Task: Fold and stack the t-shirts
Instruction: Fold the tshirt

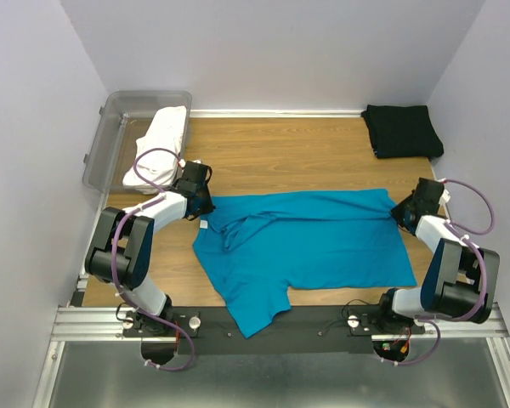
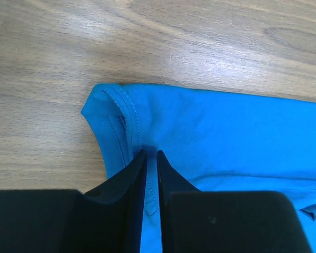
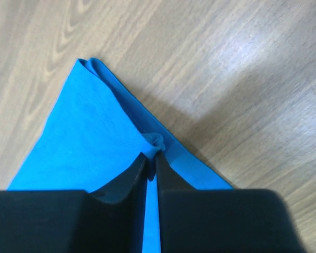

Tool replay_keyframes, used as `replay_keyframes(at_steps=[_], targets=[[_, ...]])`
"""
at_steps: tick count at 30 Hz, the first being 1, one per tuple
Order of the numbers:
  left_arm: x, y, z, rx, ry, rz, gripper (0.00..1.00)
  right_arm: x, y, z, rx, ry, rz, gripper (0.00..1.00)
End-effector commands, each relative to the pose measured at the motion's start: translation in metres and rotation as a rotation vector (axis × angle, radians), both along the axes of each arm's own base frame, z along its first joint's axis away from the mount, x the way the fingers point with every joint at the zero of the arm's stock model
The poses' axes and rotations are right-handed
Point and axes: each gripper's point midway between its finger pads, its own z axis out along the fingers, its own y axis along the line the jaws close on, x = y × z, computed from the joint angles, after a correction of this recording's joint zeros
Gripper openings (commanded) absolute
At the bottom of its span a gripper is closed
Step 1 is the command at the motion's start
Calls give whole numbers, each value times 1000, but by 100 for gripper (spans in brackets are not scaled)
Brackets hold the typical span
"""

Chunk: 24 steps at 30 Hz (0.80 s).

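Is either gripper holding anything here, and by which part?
Both hold the teal shirt. The left gripper pinches a stitched edge near one corner; the right gripper pinches the edge near a corner at the other end.

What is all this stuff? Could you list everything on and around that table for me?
teal t-shirt: one, bright teal-blue, spread across the table's middle.
black t-shirt: one, black, folded, far right corner.
white t-shirt: one, white, bunched at the tub's right side.
tub: one, clear grey, far left corner.
table: one, pale wood, under everything.
left arm: one, white and black, jaws shut on the teal shirt's left edge.
right arm: one, same colours, jaws shut on its right edge.
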Motion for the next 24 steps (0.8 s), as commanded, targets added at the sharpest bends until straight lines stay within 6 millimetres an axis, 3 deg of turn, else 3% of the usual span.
replay_keyframes(at_steps=[1, 4, 5, 6, 10, 13, 15, 18, 19, 22, 24], targets=[[0, 11, -6, 43, 11, 22, 22, -11, -5, -6, -18, 59, -1, 24], [2, 15, 0, 59, -9, 32, 27, -20, 0, -8, -1, 104, 12, 35], [0, 15, 3, 62, -11, 37, 33, -25, 3, -8, 6, 126, 24, 38], [1, 15, 11, 58, -32, 41, 36, -22, 5, 2, -3, 107, 58, 46], [0, 4, 42, 38, -102, 12, 48, -14, 9, 36, -30, 58, 126, 61], [-7, -13, 64, 30, -146, -46, 61, -4, 26, 60, -32, 15, 212, 67], [-16, -25, 75, 20, -159, -82, 70, 4, 49, 73, -45, -16, 300, 68], [-30, -31, 74, -26, -137, -83, 70, 16, 87, 88, -72, -60, 482, 68], [-34, -31, 75, -40, -140, -71, 70, 17, 117, 91, -77, -76, 610, 68], [-43, -26, 68, -52, -123, -29, 65, 20, 177, 99, -55, -128, 836, 66], [-50, -26, 61, -62, -98, -25, 55, 25, 204, 104, -48, -183, 925, 65]])
